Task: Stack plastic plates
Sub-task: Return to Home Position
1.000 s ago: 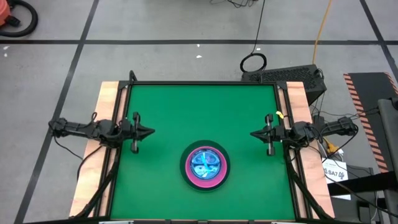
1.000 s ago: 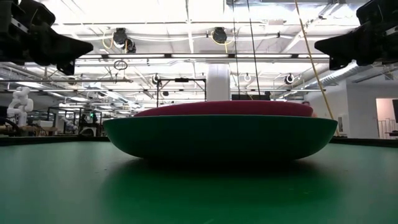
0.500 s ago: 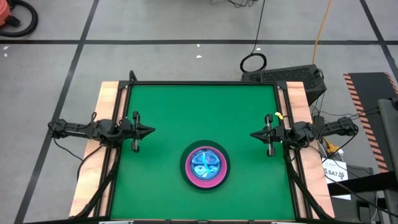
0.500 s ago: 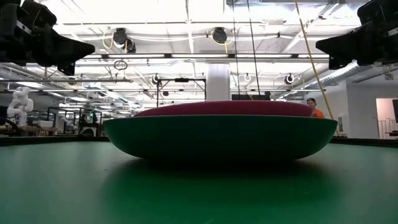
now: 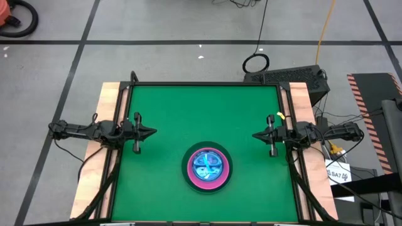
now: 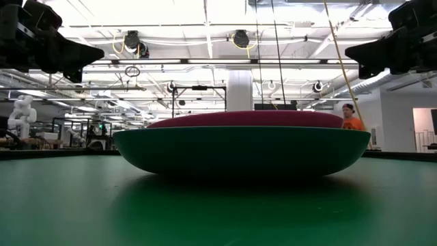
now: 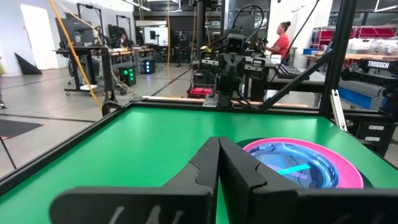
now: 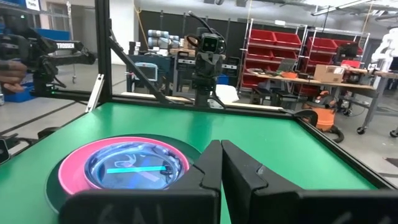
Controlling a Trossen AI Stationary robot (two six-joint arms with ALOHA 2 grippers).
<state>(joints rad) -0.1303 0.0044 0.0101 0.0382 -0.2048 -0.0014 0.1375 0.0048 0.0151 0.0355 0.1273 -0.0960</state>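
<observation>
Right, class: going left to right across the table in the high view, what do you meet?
In order: left gripper → plate stack → right gripper.

Bright white ceiling lights (image 6: 205,14) glare across the top of the low view. Against them, the left gripper (image 6: 101,52) at upper left and the right gripper (image 6: 348,52) at upper right look black. The stack of plates (image 6: 242,150) in the middle drops a soft shadow on the table (image 6: 61,205). From above, light is even, and the top plate (image 5: 206,166) shines.
</observation>
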